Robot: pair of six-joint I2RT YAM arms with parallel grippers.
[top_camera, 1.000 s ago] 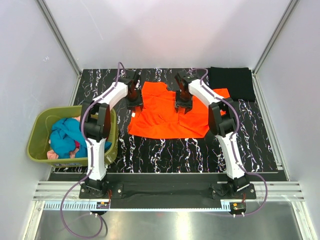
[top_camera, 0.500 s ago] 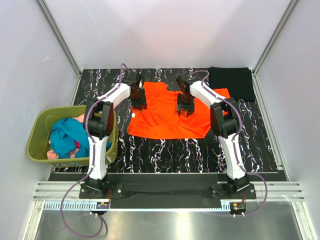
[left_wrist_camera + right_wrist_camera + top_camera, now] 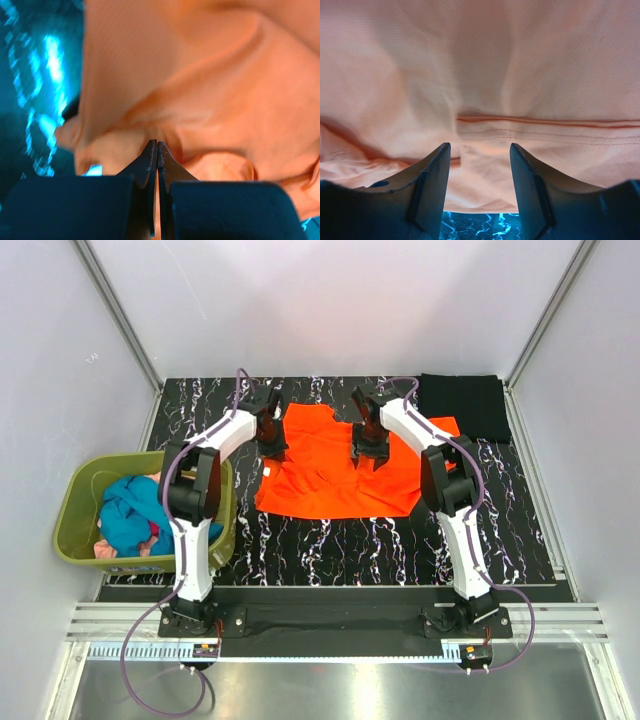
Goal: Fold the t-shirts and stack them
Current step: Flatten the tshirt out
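The orange t-shirt [image 3: 330, 478] lies spread on the counter [image 3: 400, 540], the left claw [image 3: 157, 147] pinches its edge tight, and the right claw [image 3: 480, 152] hangs wide apart above it, ready to fold.

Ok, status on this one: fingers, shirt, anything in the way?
Left fingers shut, pinching orange shirt at left edge. Right fingers open over it, seam between them. Nothing in the way; black shirt folded far right.
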